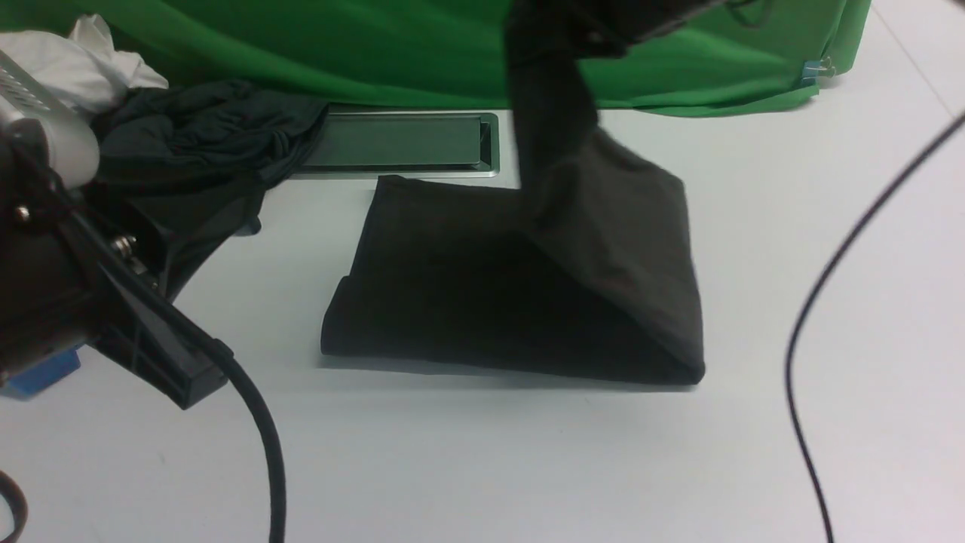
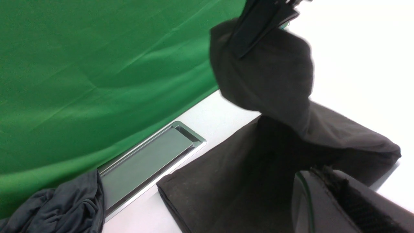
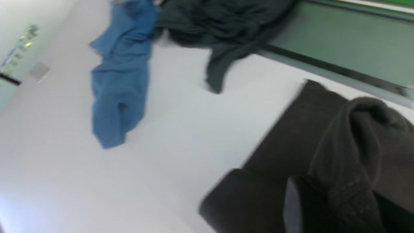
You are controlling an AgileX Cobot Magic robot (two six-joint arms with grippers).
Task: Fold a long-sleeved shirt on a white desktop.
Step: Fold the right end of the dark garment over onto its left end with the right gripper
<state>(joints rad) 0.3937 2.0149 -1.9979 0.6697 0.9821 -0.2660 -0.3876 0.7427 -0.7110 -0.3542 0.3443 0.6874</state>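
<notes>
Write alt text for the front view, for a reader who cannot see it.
A dark folded long-sleeved shirt lies mid white desktop, its right side pulled up in a strip by the right hand at the top edge. Behind are a grey cable slot and green backdrop; a dark garment sits far left.

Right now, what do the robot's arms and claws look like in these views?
The left arm is black, with a silver-grey ribbed housing at its top and a thick black cable trailing off it. Its left claw shows a black finger with a rough, textured pad. The right claw is black with flat fingers. A thin black cable hangs on the right.
</notes>
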